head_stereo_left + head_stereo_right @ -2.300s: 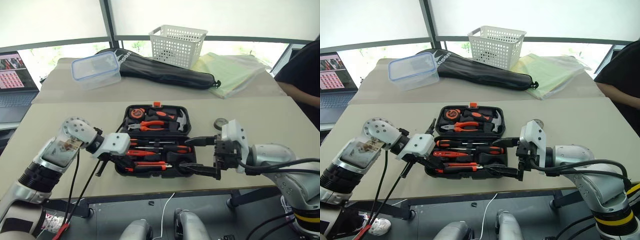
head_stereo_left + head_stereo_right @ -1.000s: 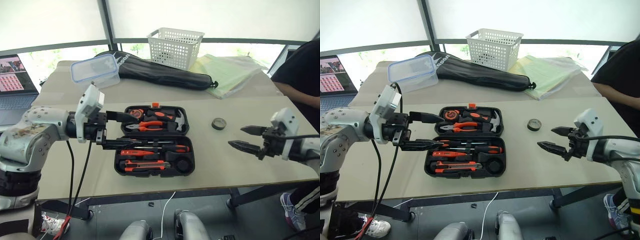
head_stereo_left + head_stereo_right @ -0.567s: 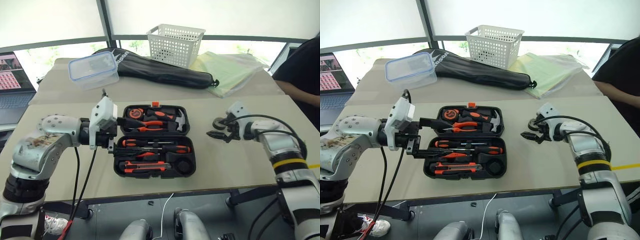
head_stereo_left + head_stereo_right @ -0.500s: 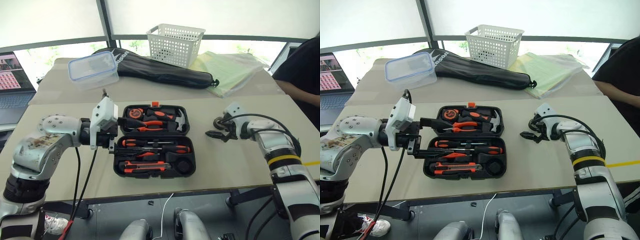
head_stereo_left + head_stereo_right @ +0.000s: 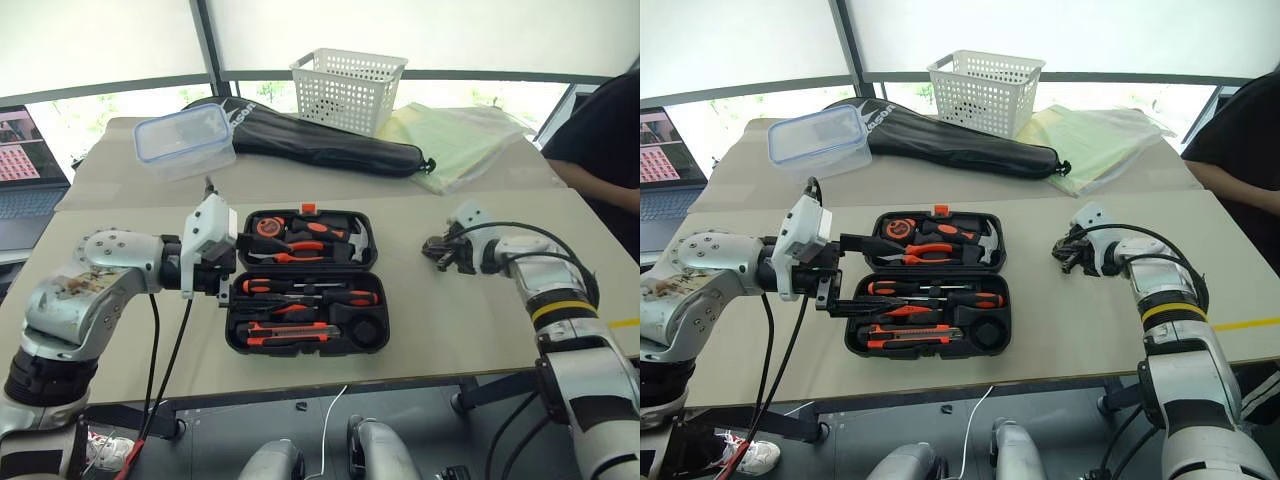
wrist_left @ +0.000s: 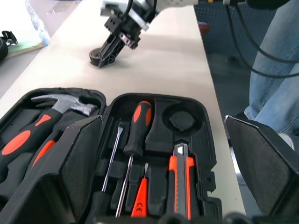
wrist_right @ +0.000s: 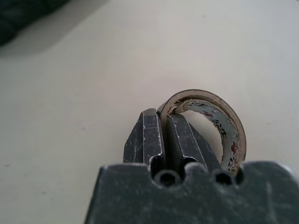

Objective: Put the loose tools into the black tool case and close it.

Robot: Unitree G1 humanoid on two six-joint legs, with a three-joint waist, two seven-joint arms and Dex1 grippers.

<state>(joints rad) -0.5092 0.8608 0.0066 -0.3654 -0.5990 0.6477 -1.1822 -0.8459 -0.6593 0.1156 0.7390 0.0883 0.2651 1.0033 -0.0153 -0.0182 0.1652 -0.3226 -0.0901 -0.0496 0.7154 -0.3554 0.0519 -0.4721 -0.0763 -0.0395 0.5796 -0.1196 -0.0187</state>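
The black tool case [image 5: 300, 222] lies open mid-table. Its near half holds two orange-and-black screwdrivers [image 5: 345, 297] and a utility knife [image 5: 285, 337]. Beside the knife is a round recess [image 6: 181, 120] with nothing in it. To the right of the case a small dark tape roll [image 7: 224, 122] rests on the table. My right gripper [image 5: 437, 251] is shut on it, with the roll's wall pinched between the two fingers [image 7: 148, 135]. My left gripper [image 5: 238, 272] stands open over the case's left edge, holding nothing.
At the back of the table stand a white basket [image 5: 350, 88], a long black fabric bag [image 5: 320, 145], a clear lidded box [image 5: 185, 142] and yellow-green sheets [image 5: 460, 140]. A laptop [image 5: 25, 160] sits far left. A person in black [image 5: 600, 130] is at the right edge.
My right gripper has swung from the case's right side out to the tape roll and shut on it. The left gripper has stayed open by the case's left side.
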